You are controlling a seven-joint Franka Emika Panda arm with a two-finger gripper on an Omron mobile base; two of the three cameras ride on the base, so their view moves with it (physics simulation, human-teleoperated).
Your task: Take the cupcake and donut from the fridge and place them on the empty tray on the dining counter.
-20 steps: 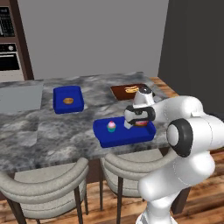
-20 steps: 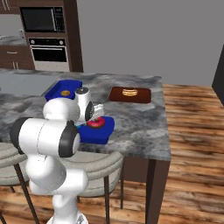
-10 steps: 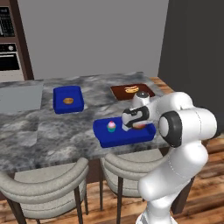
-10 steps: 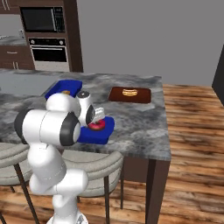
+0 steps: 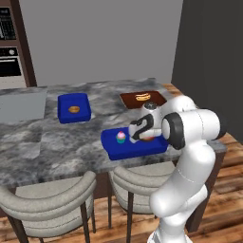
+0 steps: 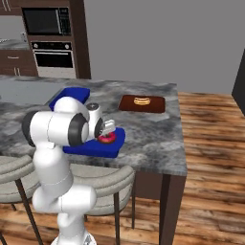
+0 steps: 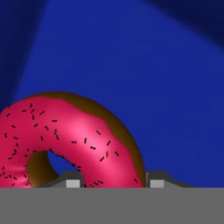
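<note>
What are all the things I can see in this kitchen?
Dining counter: one, grey-white marble, across the middle.
Tray: one, wide blue, near counter edge.
Cupcake: one, pink frosting, teal wrapper, standing in the tray.
Donut: one, pink icing with sprinkles, over the tray, between the fingers.
Smaller blue tray: one, farther back, holding a brown round pastry.
Brown tray: one, far corner, with a bun-like food on it.
Stools: two, grey, under the counter.
Oven and microwave: one each, dark, back wall.
Hand: one, white robot arm's, shut on the donut.
</note>
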